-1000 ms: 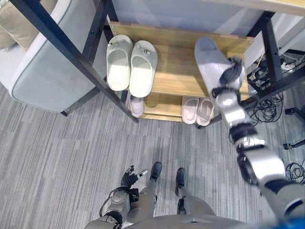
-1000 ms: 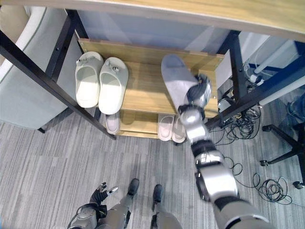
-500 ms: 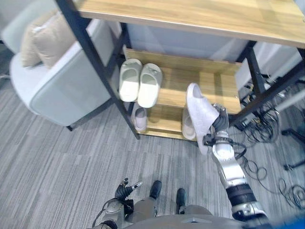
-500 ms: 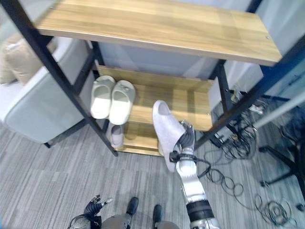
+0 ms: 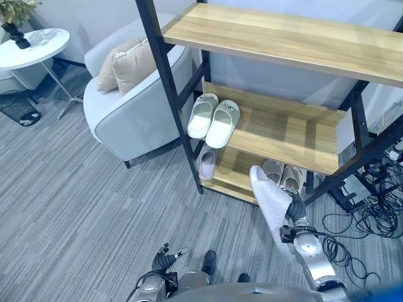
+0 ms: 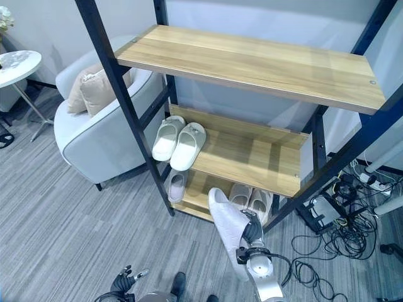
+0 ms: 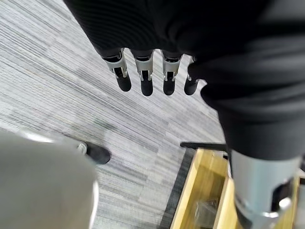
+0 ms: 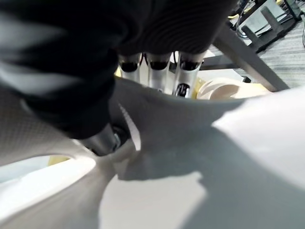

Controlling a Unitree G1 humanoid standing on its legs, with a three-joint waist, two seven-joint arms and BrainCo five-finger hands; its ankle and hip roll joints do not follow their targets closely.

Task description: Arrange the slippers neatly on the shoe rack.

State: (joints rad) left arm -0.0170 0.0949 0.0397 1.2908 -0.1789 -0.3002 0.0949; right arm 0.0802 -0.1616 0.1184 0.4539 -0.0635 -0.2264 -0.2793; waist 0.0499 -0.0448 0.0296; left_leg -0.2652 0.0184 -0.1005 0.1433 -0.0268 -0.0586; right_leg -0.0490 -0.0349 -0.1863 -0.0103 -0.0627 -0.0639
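Observation:
My right hand (image 5: 297, 216) is shut on a pale grey slipper (image 5: 269, 198), held right side up over the floor just in front of the rack's bottom shelf (image 5: 234, 170). In the right wrist view its fingers (image 8: 153, 71) curl over the slipper (image 8: 200, 157). A pale green pair (image 5: 213, 117) lies side by side at the left of the middle shelf (image 5: 283, 135). On the bottom shelf a single pinkish slipper (image 5: 207, 163) lies at the left and a pinkish pair (image 5: 283, 174) at the right. My left hand (image 5: 165, 258) hangs low by my side, fingers (image 7: 143, 76) straight.
The rack's black post (image 5: 171, 104) stands at its left front. A grey armchair (image 5: 126, 116) with cushions is left of the rack, and a round white side table (image 5: 31, 45) stands beyond it. Loose cables (image 5: 371, 211) lie on the floor right of the rack.
My right hand has brought the grey slipper away from the middle shelf, down to in front of the bottom shelf. The camera has pulled back and tilted up.

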